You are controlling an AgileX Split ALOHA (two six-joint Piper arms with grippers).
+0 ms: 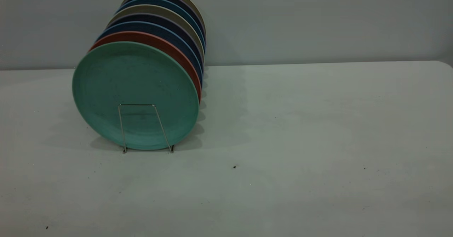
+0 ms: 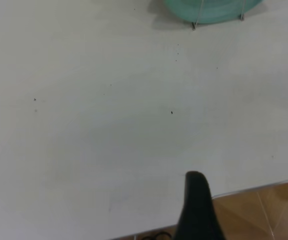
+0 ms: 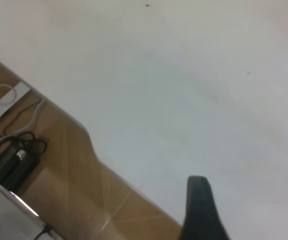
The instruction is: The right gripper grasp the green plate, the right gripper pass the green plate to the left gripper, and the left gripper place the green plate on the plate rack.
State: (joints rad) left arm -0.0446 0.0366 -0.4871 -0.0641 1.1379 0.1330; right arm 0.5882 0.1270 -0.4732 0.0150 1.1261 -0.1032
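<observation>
The green plate (image 1: 136, 91) stands upright in the front slot of the plate rack (image 1: 141, 129), at the left of the table. Its lower rim (image 2: 211, 9) and the rack's wire feet (image 2: 193, 24) also show in the left wrist view, far from the left gripper (image 2: 197, 202). That gripper hangs over the table's near edge. The right gripper (image 3: 199, 207) hangs over the same table edge with only bare tabletop around it. Only a black tip of each gripper shows. Neither gripper appears in the exterior view, and nothing touches the plate.
Behind the green plate stand a salmon plate (image 1: 166, 47), dark blue plates (image 1: 155, 29) and beige ones in the same rack. A wooden floor (image 2: 263, 210) lies beyond the table edge. Cables and a white power strip (image 3: 6, 100) lie on the floor.
</observation>
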